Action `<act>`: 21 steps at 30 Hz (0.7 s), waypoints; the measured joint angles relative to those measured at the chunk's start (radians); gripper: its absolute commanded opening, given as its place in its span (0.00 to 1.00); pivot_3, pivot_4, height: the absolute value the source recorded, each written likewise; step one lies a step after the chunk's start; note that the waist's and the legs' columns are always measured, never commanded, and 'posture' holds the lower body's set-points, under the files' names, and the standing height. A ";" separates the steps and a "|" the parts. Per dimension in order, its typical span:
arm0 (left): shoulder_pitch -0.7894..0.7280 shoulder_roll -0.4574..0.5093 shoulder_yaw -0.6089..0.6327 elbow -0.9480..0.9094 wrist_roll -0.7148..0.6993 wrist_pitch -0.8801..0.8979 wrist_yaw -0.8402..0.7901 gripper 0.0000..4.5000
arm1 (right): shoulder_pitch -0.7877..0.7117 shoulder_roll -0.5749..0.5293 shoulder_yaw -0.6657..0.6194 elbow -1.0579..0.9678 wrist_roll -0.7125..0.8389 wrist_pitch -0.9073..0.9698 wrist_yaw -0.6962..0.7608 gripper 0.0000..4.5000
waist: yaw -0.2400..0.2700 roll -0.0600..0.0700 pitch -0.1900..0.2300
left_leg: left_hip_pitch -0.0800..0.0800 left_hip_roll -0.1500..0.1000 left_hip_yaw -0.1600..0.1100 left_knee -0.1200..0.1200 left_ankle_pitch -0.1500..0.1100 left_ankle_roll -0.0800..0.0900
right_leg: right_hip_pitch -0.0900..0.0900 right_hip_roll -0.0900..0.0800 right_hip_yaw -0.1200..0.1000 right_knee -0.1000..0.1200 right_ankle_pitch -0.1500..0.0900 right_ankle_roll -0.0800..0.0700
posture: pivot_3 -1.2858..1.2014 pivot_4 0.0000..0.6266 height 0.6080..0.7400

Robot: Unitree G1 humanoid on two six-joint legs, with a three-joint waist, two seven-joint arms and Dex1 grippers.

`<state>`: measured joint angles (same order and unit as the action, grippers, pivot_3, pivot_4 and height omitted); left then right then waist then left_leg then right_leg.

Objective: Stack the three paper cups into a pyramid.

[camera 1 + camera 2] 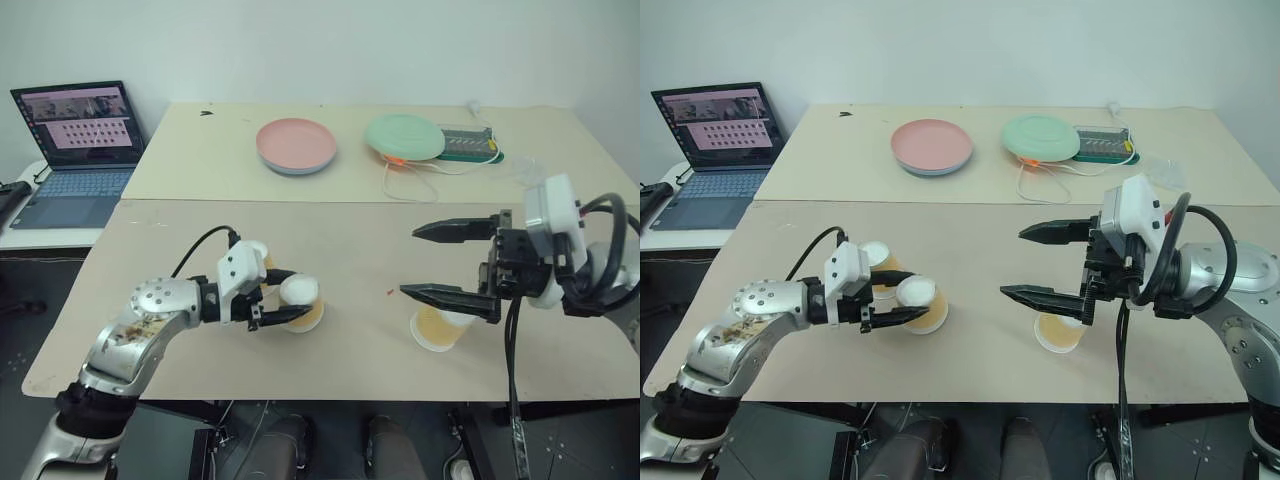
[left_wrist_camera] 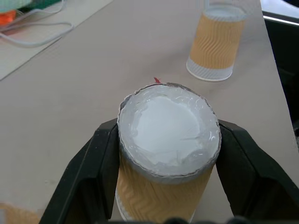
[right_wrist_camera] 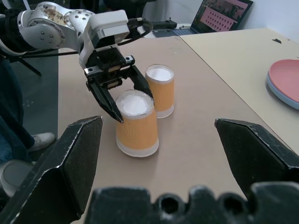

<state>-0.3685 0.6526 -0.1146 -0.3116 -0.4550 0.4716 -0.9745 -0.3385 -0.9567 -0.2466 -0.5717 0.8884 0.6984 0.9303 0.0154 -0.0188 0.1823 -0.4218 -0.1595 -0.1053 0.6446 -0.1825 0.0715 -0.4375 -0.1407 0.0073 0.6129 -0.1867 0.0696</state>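
The left gripper (image 3: pixel 122 95) is seen clamped about the upper part of an inverted paper cup (image 2: pixel 168 154), white base up, with 1 black finger against each flank. In the right wrist view this held cup appears to rest on the table (image 1: pixel 350 250) or just above it; contact cannot be confirmed. A second cup (image 3: pixel 160 90) stands inverted just beside and behind the held one, close enough that the 2 may touch. A third cup (image 1: pixel 440 328) is set well apart toward the robot's right, near the table's front edge, partly masked by the lower finger of the right gripper (image 1: pixel 432 262), whose jaws are spread wide and hold nothing.

Risks are judged as follows. The thin cup wall could be crushed or ovalised if the grip is tightened further, after which it would sit poorly as a base or cap. As the held cup is lifted or shifted, the neighbouring cup could be clipped by the far finger and toppled or pushed away. The third cup, standing near the edge under the open right jaws, could be knocked off by a careless descent. A pyramid requires 2 bases almost touching; uneven spacing would leave the top cup unsupported.

Farther off, a pink plate (image 1: pixel 296 145), a green plate (image 1: pixel 404 136) and a laptop (image 1: pixel 75 150) are shown, clear of the work.
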 measured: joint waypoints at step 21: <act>-0.329 -0.376 -0.238 0.494 0.201 -0.136 -0.049 0.65 | 0.037 0.018 -0.022 -0.025 -0.006 -0.012 -0.047 1.00 | -0.001 -0.001 0.000 | -0.001 0.000 0.001 0.006 0.000 0.001 | 0.002 0.001 0.001 -0.001 0.004 0.002 | 0.52 0.24 0.92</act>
<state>-0.6974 0.2763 -0.3526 0.1822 -0.2541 0.3353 -1.0230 -0.3014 -0.9389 -0.2687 -0.5971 0.8826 0.6867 0.8834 0.0144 -0.0194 0.1819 -0.4230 -0.1596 -0.1045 0.6503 -0.1825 0.0725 -0.4360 -0.1399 0.0082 0.6120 -0.1832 0.0717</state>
